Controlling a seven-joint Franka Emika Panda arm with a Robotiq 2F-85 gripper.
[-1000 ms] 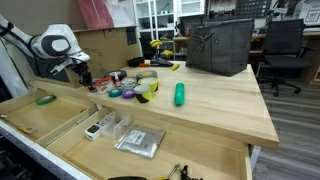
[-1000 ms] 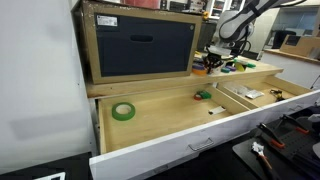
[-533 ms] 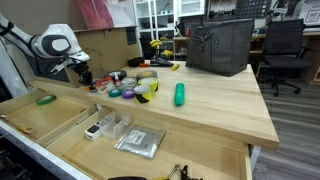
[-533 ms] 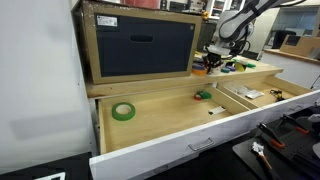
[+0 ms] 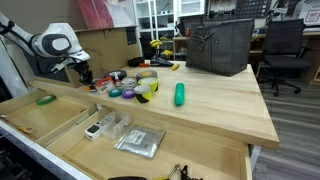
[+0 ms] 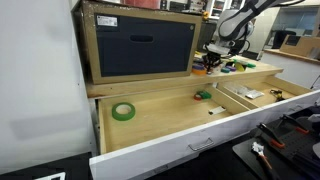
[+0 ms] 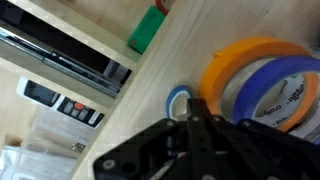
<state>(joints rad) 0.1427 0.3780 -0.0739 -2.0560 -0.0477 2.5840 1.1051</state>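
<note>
My gripper (image 7: 193,104) comes in from the bottom of the wrist view with its black fingers pressed together, and nothing shows between them. Its tip is just above the wooden tabletop, right next to a small blue tape ring (image 7: 178,101). An orange tape roll (image 7: 245,60) and a larger blue tape roll (image 7: 285,85) lie just to the right of it. In both exterior views the gripper (image 5: 82,74) (image 6: 210,56) hangs low at the end of the table, beside the cluster of tape rolls (image 5: 138,86).
A green cylinder (image 5: 180,94) lies mid-table and a black basket (image 5: 220,45) stands behind it. The open drawers hold a green tape ring (image 6: 123,111), a small green object (image 7: 145,30), a remote (image 7: 62,103) and a plastic bag (image 5: 138,141). A cardboard box with a dark panel (image 6: 140,45) stands on the table.
</note>
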